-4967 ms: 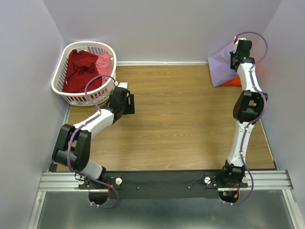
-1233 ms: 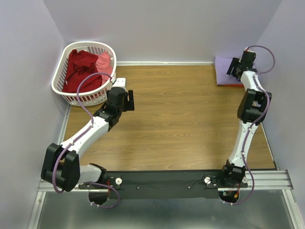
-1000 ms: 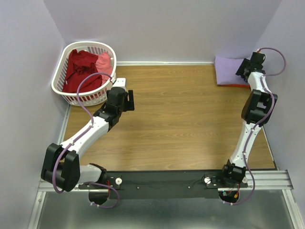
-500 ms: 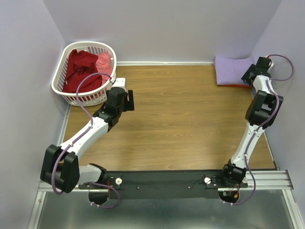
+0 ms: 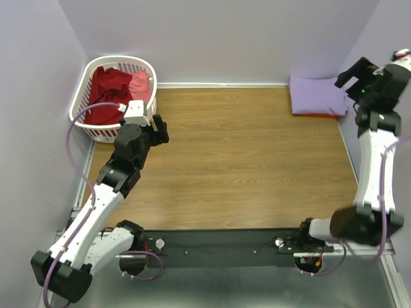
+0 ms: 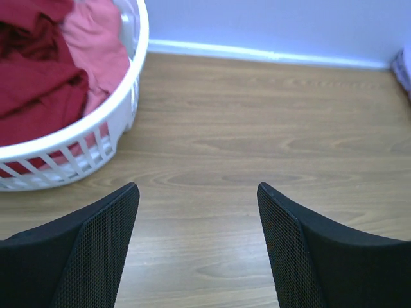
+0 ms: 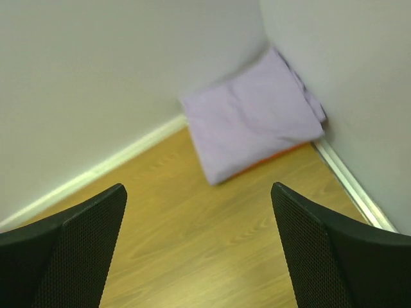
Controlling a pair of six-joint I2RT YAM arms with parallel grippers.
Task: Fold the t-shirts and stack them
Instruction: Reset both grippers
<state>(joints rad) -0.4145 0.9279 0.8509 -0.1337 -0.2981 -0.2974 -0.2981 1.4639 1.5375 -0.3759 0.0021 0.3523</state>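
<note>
A folded lavender t-shirt (image 5: 316,95) (image 7: 253,120) lies in the far right corner on top of an orange one, of which only an edge (image 5: 319,115) (image 7: 273,160) shows. A dark red t-shirt (image 5: 106,93) (image 6: 35,86) and a pink t-shirt (image 5: 140,84) (image 6: 96,51) lie crumpled in the white basket (image 5: 109,130) (image 6: 83,131). My left gripper (image 5: 157,126) (image 6: 198,208) hangs open and empty over the wood, just right of the basket. Raised beside the stack, my right gripper (image 5: 350,72) (image 7: 199,208) is open and empty.
Lavender walls enclose the wooden table (image 5: 244,160) at the back and both sides. The basket stands in the far left corner. The arms' black base rail (image 5: 225,240) runs along the near edge.
My right gripper has lifted up and back from the lavender stack and its jaws have widened. My left arm has risen and swung its gripper a little toward the basket.
</note>
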